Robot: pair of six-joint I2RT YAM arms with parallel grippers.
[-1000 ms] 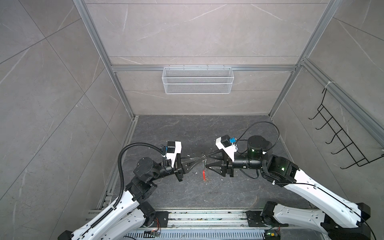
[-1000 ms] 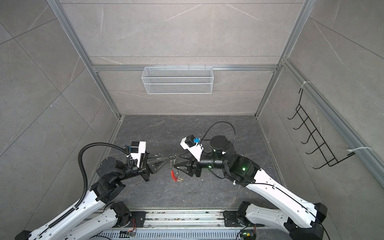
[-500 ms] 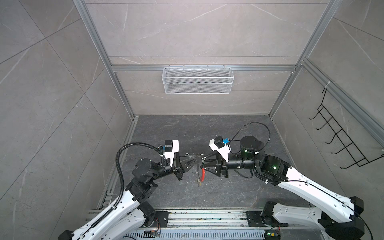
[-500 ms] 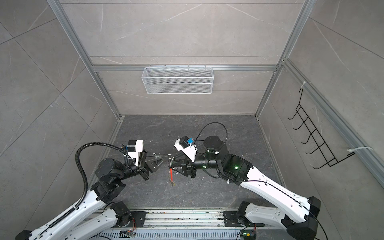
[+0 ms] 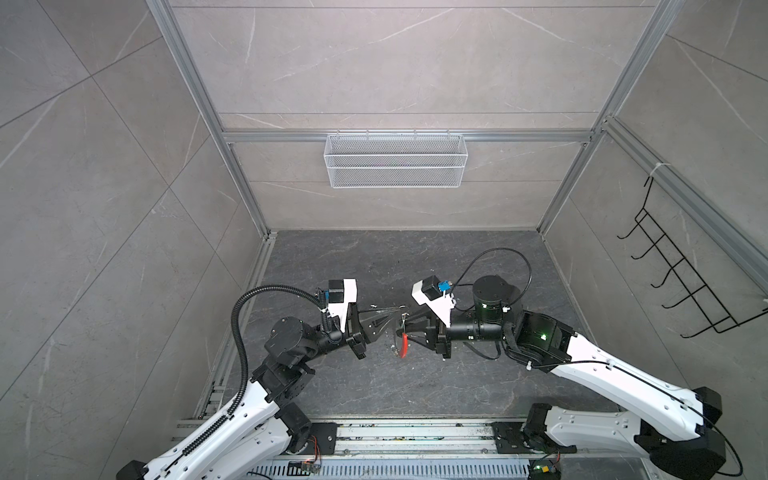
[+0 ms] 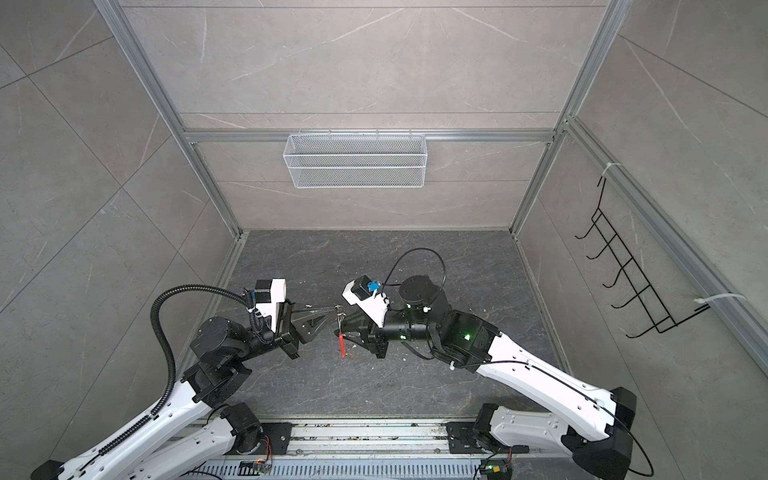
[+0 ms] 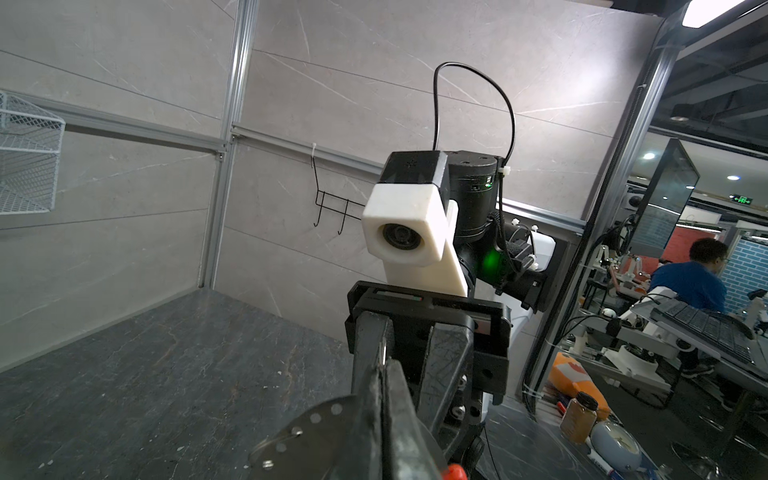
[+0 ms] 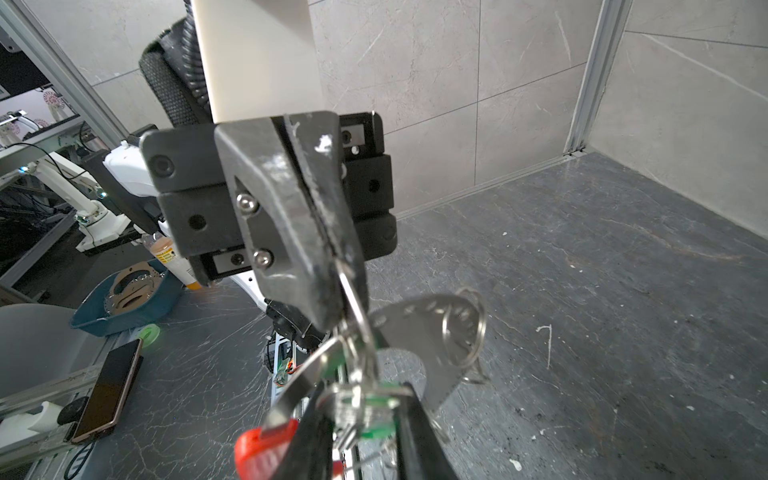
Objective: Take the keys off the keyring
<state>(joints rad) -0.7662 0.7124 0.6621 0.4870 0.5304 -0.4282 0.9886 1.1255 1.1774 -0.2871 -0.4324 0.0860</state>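
metal keyring (image 8: 358, 309) is pinched in the tightly closed left gripper (image 8: 332, 309). just beside that gripper's tip, the green key (image 8: 380, 401) is flanked by the narrowed right gripper (image 8: 365, 392); whether it is gripped cannot be told.

Keyring (image 5: 402, 348) hangs between left hand (image 5: 395, 322), right hand (image 5: 408, 331), above table (image 5: 374, 257) centre; basket (image 5: 395, 160) on back wall (image 5: 395, 75) behind.

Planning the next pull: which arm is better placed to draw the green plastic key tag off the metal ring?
Right, probably. The right gripper straddles the green plastic key tag, while the left gripper is shut on the thin metal keyring, anchoring it.
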